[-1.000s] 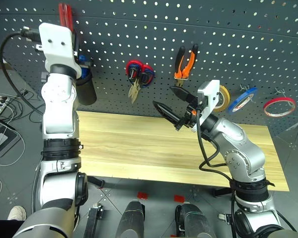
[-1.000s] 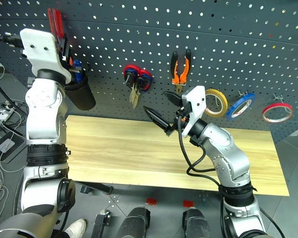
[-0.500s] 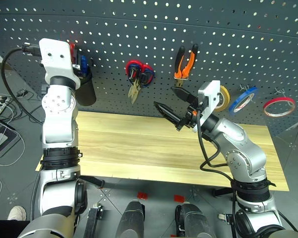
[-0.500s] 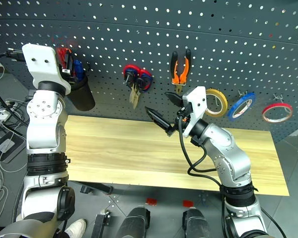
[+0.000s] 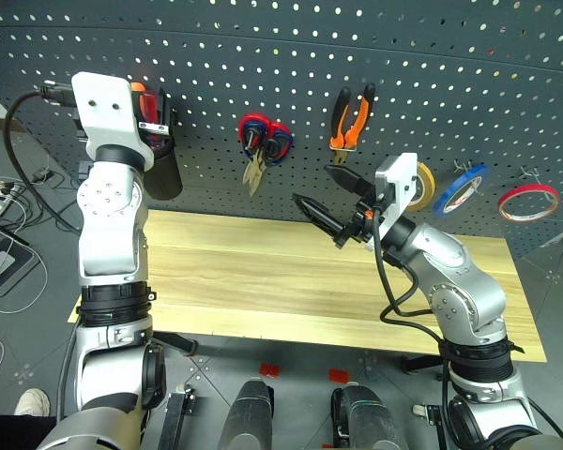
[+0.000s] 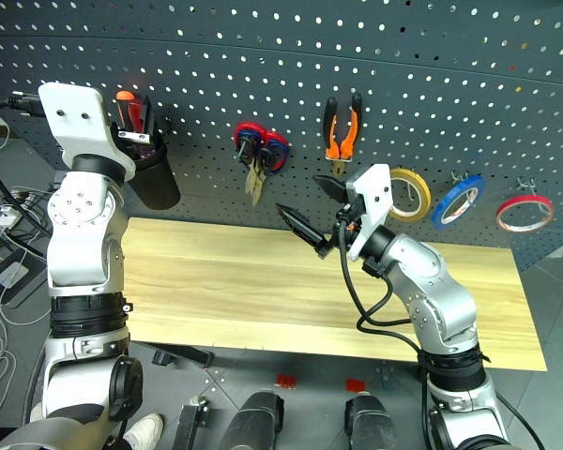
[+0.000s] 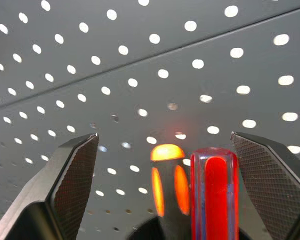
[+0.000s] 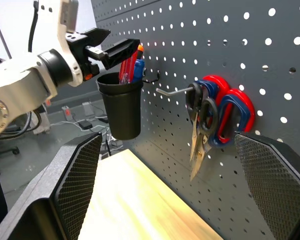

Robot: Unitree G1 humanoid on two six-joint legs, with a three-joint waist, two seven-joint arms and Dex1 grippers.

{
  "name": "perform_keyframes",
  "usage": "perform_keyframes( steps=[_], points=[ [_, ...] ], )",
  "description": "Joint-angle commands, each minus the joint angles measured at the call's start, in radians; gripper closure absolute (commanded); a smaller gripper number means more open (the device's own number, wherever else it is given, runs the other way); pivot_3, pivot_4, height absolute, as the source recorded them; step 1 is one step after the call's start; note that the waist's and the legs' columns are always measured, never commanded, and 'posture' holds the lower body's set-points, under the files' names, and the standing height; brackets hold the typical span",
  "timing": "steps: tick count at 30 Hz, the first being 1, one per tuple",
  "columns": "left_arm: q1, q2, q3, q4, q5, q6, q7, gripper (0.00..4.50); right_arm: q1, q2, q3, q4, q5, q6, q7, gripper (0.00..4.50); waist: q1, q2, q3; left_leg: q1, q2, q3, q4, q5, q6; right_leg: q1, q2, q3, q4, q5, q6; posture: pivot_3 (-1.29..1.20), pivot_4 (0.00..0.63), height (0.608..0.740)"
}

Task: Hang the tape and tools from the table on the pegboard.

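The dark grey pegboard (image 5: 263, 56) carries a black cup (image 5: 164, 173) at its left. My left gripper (image 5: 155, 111) hovers open over the cup. The red-handled screwdriver (image 7: 213, 195) stands in the cup between the open fingers (image 7: 75, 180), touching neither. On hooks hang the orange-and-black pliers (image 5: 350, 117), the small black-handled scissors (image 8: 202, 115) and the blue tape (image 5: 460, 187). My right gripper (image 5: 312, 185) is open and empty, held above the wooden table (image 5: 263, 272) in front of the board.
Larger red-handled scissors (image 5: 274, 139) hang behind the small ones. An orange-handled screwdriver (image 7: 167, 175) also sits in the cup. A yellow tape (image 5: 420, 183) and a red tape (image 5: 527, 202) hang at the right. Cables lie on the floor at the left (image 5: 0, 202).
My left gripper has opened and let the red screwdriver go; the screwdriver, held up above the cup before, now stands in it. The right arm has kept still.
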Motion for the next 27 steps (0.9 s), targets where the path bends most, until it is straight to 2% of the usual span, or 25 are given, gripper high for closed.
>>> perform_keyframes(
  steps=[1, 8, 15, 20, 23, 27],
  points=[
    [0.013, -0.002, 0.002, -0.139, -0.033, 0.042, -0.029, 0.04, 0.020, -0.028, -0.022, -0.072, 0.018, 0.003, 0.011, 0.00, 0.000, 0.000, 0.000, 0.000, 0.000, 0.000, 0.000, 0.000, 0.000, 0.000, 0.000, 0.000, 0.000, 0.000, 0.000, 0.17, 0.216, 0.740],
    [0.123, -0.045, -0.072, -0.377, -0.058, 0.151, -0.072, 0.04, 0.089, -0.078, -0.059, -0.148, 0.046, 0.029, 0.001, 0.00, 0.002, 0.000, 0.000, 0.000, 0.000, 0.000, 0.000, 0.000, 0.000, 0.001, 0.000, 0.000, -0.002, 0.000, 0.000, 0.17, 0.203, 0.740],
    [0.374, -0.133, -0.186, -0.585, -0.071, 0.286, -0.081, 0.04, 0.231, -0.136, -0.102, -0.257, 0.053, 0.068, -0.032, 0.00, 0.002, 0.000, -0.001, 0.001, 0.001, 0.000, 0.000, -0.001, 0.001, 0.003, 0.000, 0.002, -0.006, 0.000, 0.000, 0.14, 0.196, 0.740],
    [0.491, -0.204, -0.234, -0.574, -0.084, 0.386, -0.065, 0.04, 0.325, -0.188, -0.082, -0.289, -0.057, 0.087, -0.118, 0.00, 0.003, 0.001, -0.002, 0.004, 0.001, 0.001, 0.000, -0.001, 0.002, 0.005, 0.000, 0.003, -0.006, 0.000, 0.000, 0.13, 0.189, 0.740],
    [0.524, -0.239, -0.241, -0.499, -0.098, 0.422, -0.076, 0.04, 0.355, -0.174, -0.066, -0.262, -0.163, 0.092, -0.225, 0.00, 0.003, 0.001, -0.007, 0.005, 0.001, 0.002, 0.000, -0.001, 0.002, 0.006, 0.000, 0.004, -0.006, 0.000, 0.000, 0.12, 0.182, 0.740],
    [0.537, -0.242, -0.241, -0.384, -0.092, 0.385, -0.099, 0.04, 0.415, -0.156, -0.059, -0.212, -0.264, 0.099, -0.317, 0.00, 0.003, 0.004, -0.019, 0.006, 0.001, 0.003, -0.001, -0.001, 0.002, 0.006, 0.000, 0.004, -0.007, 0.000, 0.000, 0.11, 0.169, 0.740]
  ],
)
